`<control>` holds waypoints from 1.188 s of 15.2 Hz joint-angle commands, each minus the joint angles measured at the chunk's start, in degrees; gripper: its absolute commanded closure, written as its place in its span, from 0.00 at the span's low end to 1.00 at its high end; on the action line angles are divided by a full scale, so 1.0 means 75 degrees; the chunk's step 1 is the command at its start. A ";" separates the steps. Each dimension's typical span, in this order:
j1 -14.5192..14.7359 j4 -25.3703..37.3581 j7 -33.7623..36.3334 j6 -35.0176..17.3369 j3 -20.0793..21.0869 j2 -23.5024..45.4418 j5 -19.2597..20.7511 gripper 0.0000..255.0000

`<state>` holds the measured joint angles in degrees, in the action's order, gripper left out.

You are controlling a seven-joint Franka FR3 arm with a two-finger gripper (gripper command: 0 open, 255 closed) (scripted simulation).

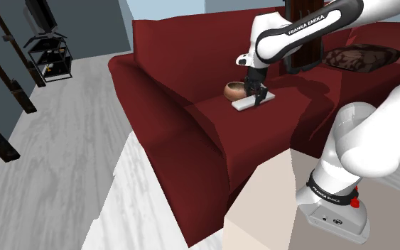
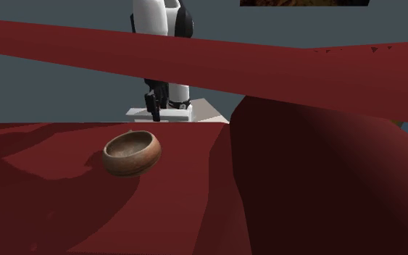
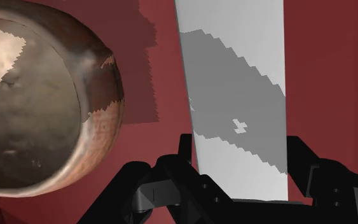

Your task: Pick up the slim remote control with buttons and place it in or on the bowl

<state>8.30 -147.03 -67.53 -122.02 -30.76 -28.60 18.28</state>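
Gripper point(image 3: 240, 149) pinching the pale grey remote point(image 3: 234, 70) across its long edges. Remote is held above the red sofa seat point(image 3: 330, 76), just beside the brown bowl point(image 3: 37, 102)

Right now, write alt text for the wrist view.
The black gripper straddles a slim, plain pale-grey rectangular remote control held above a dark red sofa seat. A round brown bowl sits beside the remote, apart from it.
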 commanded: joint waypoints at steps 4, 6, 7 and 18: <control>-0.0004 0.0353 -0.0004 0.0587 0.0150 -0.0236 -0.0056 1.00; -0.0001 0.0504 -0.0006 0.0815 0.0207 -0.0314 -0.0083 1.00; 0.0001 0.0581 -0.0008 0.0927 0.0235 -0.0349 -0.0097 1.00; 0.0048 0.1528 -0.0050 0.2112 0.0511 -0.0587 -0.0263 1.00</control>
<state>8.60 -136.14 -67.93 -106.91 -27.15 -32.87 16.43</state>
